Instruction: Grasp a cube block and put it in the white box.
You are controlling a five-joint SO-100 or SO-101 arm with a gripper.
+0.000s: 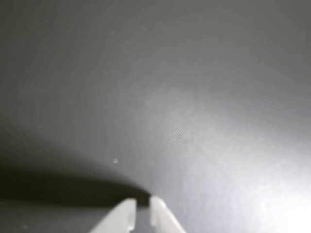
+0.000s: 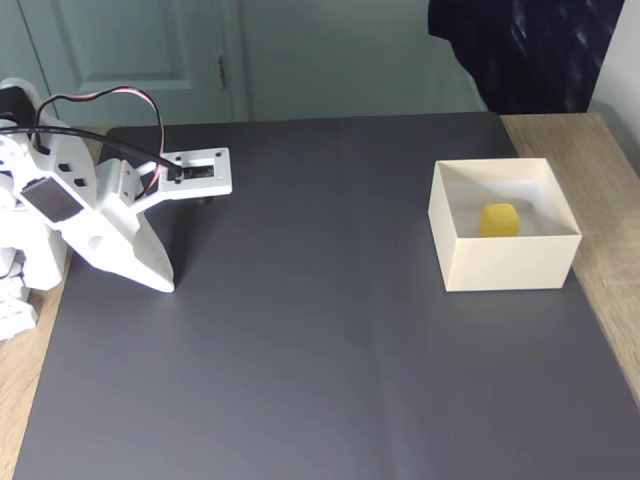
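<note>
In the fixed view the yellow cube block (image 2: 499,219) lies inside the white box (image 2: 505,264), which stands at the right side of the dark mat. My gripper (image 2: 163,283) is folded back at the far left, pointing down at the mat, far from the box. In the wrist view my gripper (image 1: 142,201) enters from the bottom edge with its two white fingertips almost together. Nothing sits between them, and bare mat lies beneath.
A dark grey mat (image 2: 300,330) covers most of the wooden table (image 2: 610,260), whose bare wood shows at the right and lower left. The arm's white base (image 2: 30,250) and its cables stand at the left edge. A door and a dark cloth are behind.
</note>
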